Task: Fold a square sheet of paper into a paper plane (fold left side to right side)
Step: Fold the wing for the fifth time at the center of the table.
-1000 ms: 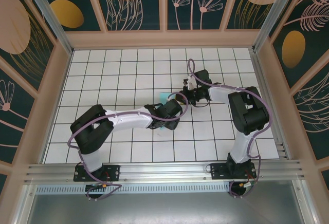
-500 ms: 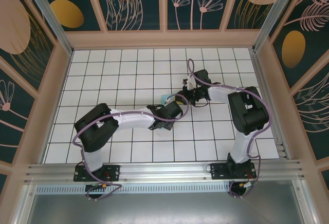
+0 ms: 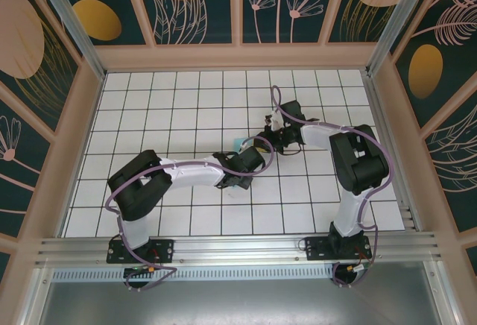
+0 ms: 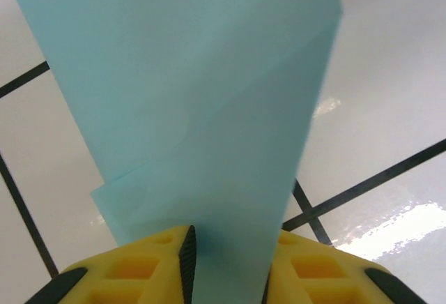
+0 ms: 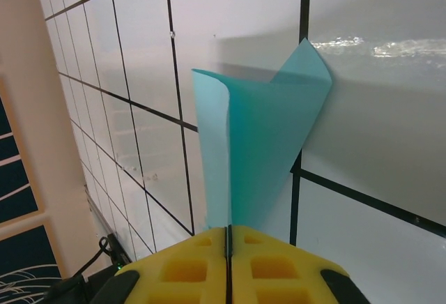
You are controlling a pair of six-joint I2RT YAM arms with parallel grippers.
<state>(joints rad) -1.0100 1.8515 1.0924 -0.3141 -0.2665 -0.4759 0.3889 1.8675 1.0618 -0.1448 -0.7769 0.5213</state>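
Since a second ago the left arm has come down a little and its jaws have narrowed. The sheet (image 3: 237,144) sits near the middle of the table (image 3: 149,116), partly folded, with one flap curling up. It runs into the gap of the left gripper (image 4: 228,252), whose pads stand apart, not pinching it. The right gripper (image 5: 228,238) is clenched on an edge of it. We judge the edges should be matched before any crease is pressed, with the right holding firm.

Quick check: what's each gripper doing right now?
Left gripper: open, jaws apart around the turquoise paper, not clamped.
Right gripper: shut on the turquoise paper.
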